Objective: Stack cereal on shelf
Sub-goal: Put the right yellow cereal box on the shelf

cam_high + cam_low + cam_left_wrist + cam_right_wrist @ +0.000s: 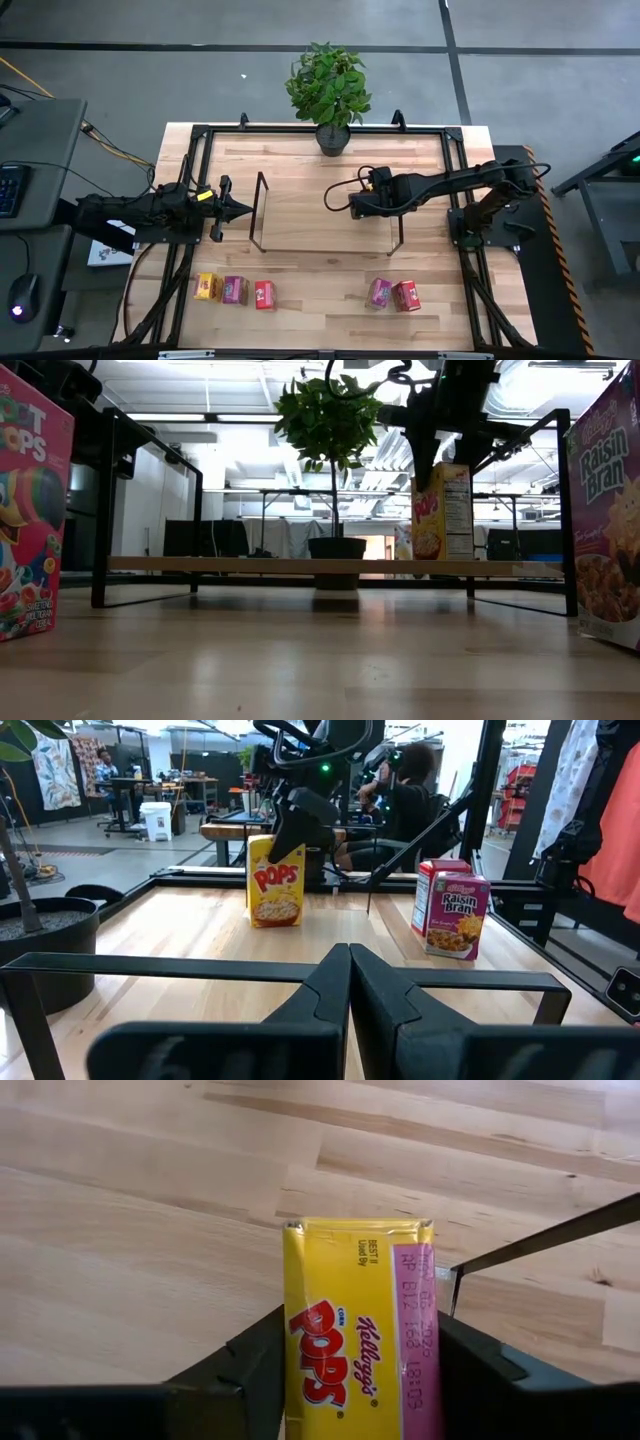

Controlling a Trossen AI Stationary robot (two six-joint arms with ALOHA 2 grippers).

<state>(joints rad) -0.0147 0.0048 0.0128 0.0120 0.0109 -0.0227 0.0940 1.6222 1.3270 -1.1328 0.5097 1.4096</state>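
Observation:
A yellow cereal box (443, 510) stands upright on the shelf (310, 215), near its right-hand black frame (396, 225). My right gripper (360, 1342) is over it, slanting down, shut on its top end. The left wrist view also shows the box (274, 885), with the dark gripper over its top corner. My left gripper (240, 209) waits shut and level, left of the shelf's left frame (262, 210). Along the table's near edge stand a yellow box (207, 287), two pink ones (234, 290) (380, 292) and two red ones (264, 294) (405, 296). My right gripper pinches the yellow box at its top end (300, 1330), one finger (255, 1365) on each of two opposite faces, across the narrow top. The fingers come from above, slanting down from the table's right. The box is upright, its bottom (443, 558) at the shelf board.
A potted plant (328, 90) stands at the table's far edge behind the shelf. In the low view a red cereal box (30, 510) and a pink one (605, 510) loom large at either side. Bare board lies left of the yellow box on the shelf.

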